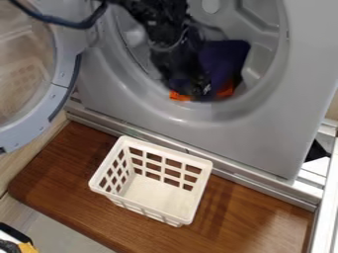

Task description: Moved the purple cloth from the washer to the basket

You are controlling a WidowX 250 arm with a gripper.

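Gripper: black, low in the round opening of the washer, hanging down from the arm at the top edge; its end (200,93) is against the purple cloth.
Gripper state: cannot tell – dark parts and cloth run together, so apart, together or clamped on the cloth is not readable.
Purple cloth (226,58): inside the mouth of the washer (257,141), mostly to the image right of the gripper, partly behind it. Not in the basket.
Orange patches (226,91): along the lower edge of the cloth, on both sides of the gripper's end; nature unclear.
Washer door (63,76): swung open at the left, clear round pane in a grey-blue ring.
Basket (201,165): white, lattice sides, upright, just in front of the washer and below its opening.
Wooden board (66,197): brown, under the basket.
Cable (58,21): dark, looped at upper left.
Right edge: pale frame (327,197) beside the washer.
Lower left corner: black-and-yellow object (25,247) – partly cut off, identity unclear.
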